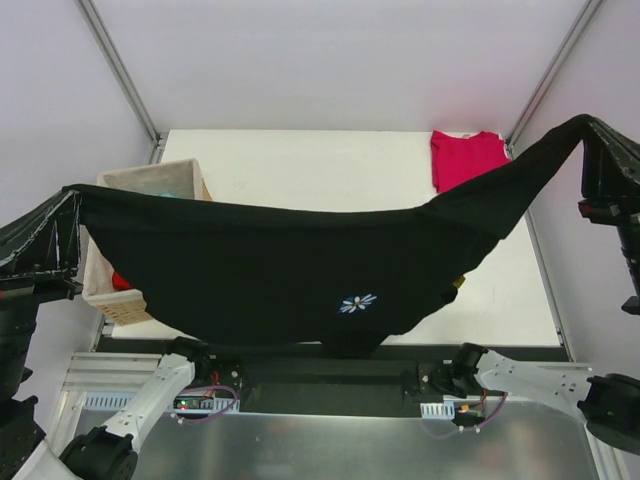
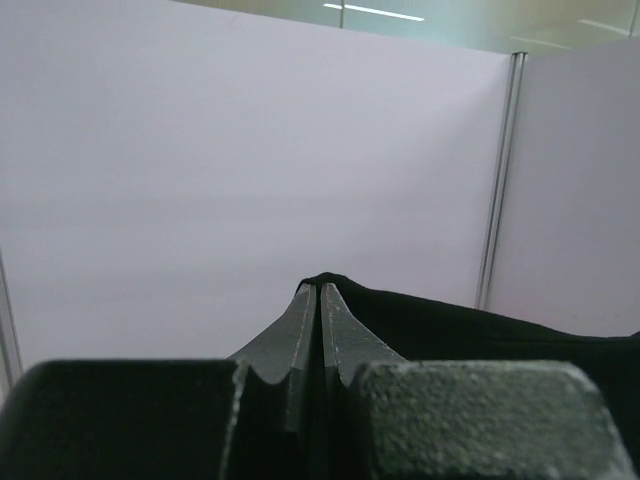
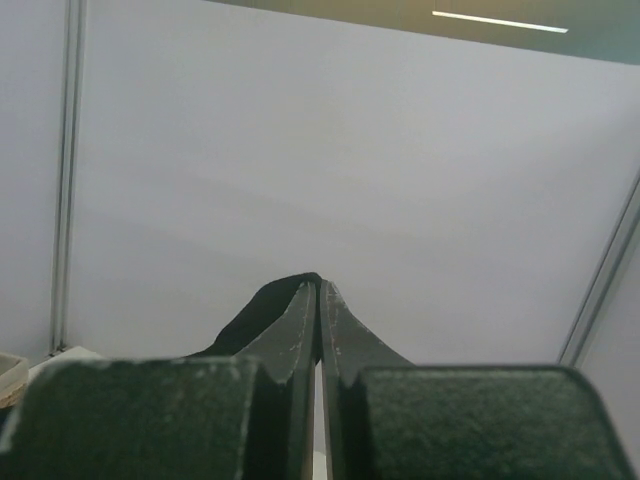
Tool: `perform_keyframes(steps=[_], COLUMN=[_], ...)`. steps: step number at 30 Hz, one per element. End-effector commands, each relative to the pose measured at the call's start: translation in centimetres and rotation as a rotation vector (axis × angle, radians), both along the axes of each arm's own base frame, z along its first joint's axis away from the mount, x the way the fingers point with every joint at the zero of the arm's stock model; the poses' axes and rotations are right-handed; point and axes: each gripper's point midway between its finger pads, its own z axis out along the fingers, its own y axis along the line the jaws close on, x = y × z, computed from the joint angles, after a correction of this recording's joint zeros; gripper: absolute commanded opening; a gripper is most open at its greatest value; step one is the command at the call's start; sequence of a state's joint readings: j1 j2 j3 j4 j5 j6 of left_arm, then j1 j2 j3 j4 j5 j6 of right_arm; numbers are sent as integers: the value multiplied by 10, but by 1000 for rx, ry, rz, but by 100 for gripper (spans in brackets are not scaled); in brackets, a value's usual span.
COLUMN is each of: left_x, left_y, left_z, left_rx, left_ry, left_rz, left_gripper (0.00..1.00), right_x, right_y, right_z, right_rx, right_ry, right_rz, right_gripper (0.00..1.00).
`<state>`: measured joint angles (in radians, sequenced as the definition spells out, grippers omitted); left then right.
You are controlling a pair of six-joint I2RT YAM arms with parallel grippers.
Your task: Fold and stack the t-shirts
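The black t-shirt (image 1: 250,270) hangs stretched, showing a pale emblem (image 1: 357,303).

Black t-shirt (image 1: 250,270) hangs stretched aloft; red t-shirt (image 1: 465,158) lies flat far right

A large black cloth t-shirt (image 1: 270,270) hangs stretched side to side, screening the near half of your white surface (image 1: 320,165). A woven tan basket (image 1: 145,173) blocks the left edge, a crimson-red cloth t-shirt (image 1: 465,158) the far right corner; between them lies bare room.
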<state>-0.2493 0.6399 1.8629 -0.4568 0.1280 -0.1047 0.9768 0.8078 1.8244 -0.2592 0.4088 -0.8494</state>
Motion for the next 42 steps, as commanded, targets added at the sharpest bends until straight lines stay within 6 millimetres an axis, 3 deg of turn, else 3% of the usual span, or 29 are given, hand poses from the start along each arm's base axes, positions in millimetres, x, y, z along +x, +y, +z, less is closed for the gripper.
perform_keyframes(steps=[1,4,7,11,14,19,22,24,26,27,32,36,42], left_x=[-7,-1,27,104,131,111,91,79,81,82,97,94,80], left_y=[-1,-4,-6,-16,-21,-19,-15,-10,-3,0,0,1,3], left_z=[35,47,52,36,26,45,52,56,55,54,42,46,56], left_rx=[-4,-2,0,15,7,-10,-10,-24,-38,-38,-34,-40,-48], left_ry=[-114,-128,-103,32,80,13,-36,-69,-64,-62,-23,-34,-68], left_rz=[-10,-10,16,64,68,49,45,57,92,114,132,130,124], left_gripper=[0,0,0,0,0,0,0,0,0,0,0,0,0], right_x=[-22,-20,-2,43,58,42,33,37,43,54,60,48,23], right_y=[-14,-13,-10,3,6,-11,-15,-11,-18,-12,-17,-26,-46], right_z=[37,49,57,49,44,65,80,87,94,92,93,95,113], right_rx=[80,77,75,14,-6,74,105,95,61,35,-29,-18,19], right_ry=[-112,-124,-108,-48,-44,-94,-165,-195,-213,-208,-267,-284,-335], right_rz=[26,7,-72,-251,-323,-322,-320,-349,-454,-507,-690,-701,-692], right_gripper=[1,1,1,1,1,1,1,1,1,1,1,1,1])
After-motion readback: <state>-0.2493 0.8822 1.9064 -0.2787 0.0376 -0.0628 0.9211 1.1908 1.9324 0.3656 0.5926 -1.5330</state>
